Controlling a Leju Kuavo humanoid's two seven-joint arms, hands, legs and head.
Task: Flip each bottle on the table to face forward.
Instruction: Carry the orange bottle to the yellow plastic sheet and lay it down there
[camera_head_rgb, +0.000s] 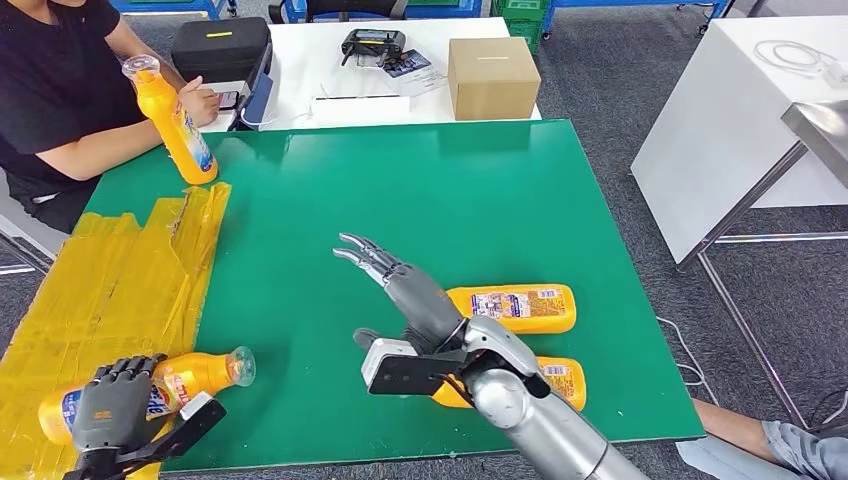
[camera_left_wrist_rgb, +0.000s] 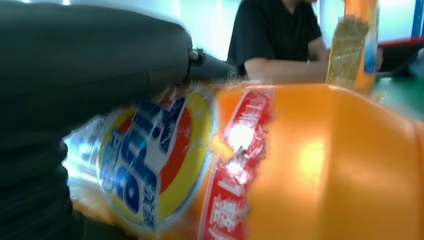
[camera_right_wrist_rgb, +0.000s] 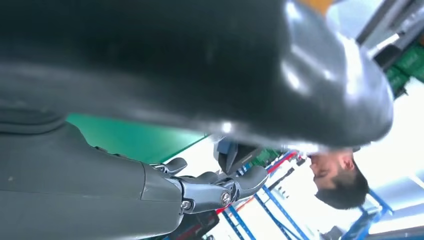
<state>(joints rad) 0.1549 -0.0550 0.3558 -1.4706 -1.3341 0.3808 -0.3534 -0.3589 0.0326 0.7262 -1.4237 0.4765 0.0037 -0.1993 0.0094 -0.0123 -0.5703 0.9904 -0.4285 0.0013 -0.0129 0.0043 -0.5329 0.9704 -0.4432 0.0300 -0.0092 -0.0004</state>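
Note:
An orange bottle (camera_head_rgb: 190, 378) lies on its side at the table's front left, cap toward the middle, and my left hand (camera_head_rgb: 112, 406) grips its label end. Close up in the left wrist view, that bottle (camera_left_wrist_rgb: 310, 165) shows its blue, red and yellow label beside my hand (camera_left_wrist_rgb: 75, 75). My right hand (camera_head_rgb: 395, 280) hovers open above the green table (camera_head_rgb: 400, 190), fingers stretched out. Just to its right lie two more orange bottles: one flat with its back label up (camera_head_rgb: 515, 307), another (camera_head_rgb: 562, 378) partly hidden under my right wrist. A fourth bottle (camera_head_rgb: 176, 122) stands upright at the far left.
The person in black sits at the table's far left corner. Yellow plastic sheeting (camera_head_rgb: 110, 290) covers the left edge. Behind the green table a white table carries a cardboard box (camera_head_rgb: 492, 76), a black case (camera_head_rgb: 220, 47) and a controller (camera_head_rgb: 373, 42). Another white table (camera_head_rgb: 730, 110) stands to the right.

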